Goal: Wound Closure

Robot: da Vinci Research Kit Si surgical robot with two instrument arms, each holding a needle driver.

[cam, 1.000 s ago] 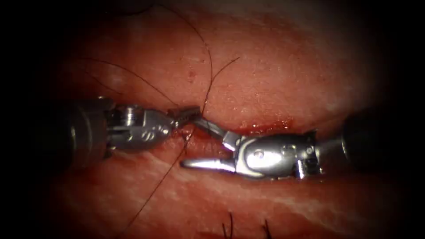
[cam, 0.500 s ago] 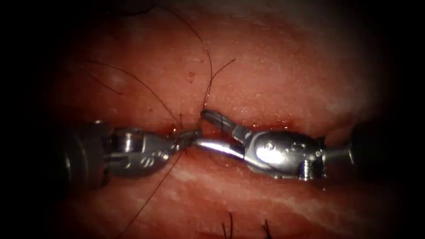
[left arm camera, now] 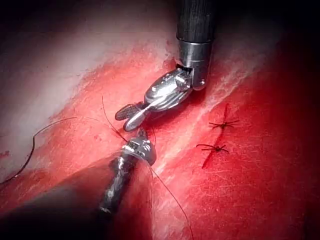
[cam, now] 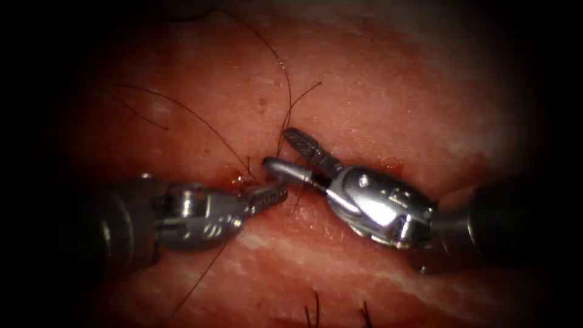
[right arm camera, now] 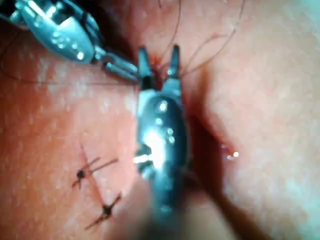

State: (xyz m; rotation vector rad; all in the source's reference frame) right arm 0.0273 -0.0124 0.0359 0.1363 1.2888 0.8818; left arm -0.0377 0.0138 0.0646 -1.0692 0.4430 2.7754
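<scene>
left tool [cam: 267, 195] jaws together on thread [cam: 206, 273] at the cut's [cam: 243, 180] edge; right tool [cam: 285, 152] spread, empty.

My right tool [cam: 284, 152] and left tool [cam: 267, 195] are polished metal, glossy with bright glare; jaw faces look finely ridged. My shafts [left arm camera: 196, 20] are dark, matt. Tissue [cam: 376, 103] is wet, shiny, slightly pebbled. Thread [cam: 206, 124] is thin, dark, matt. Knotted stitches [left arm camera: 215, 148] look wiry.
</scene>
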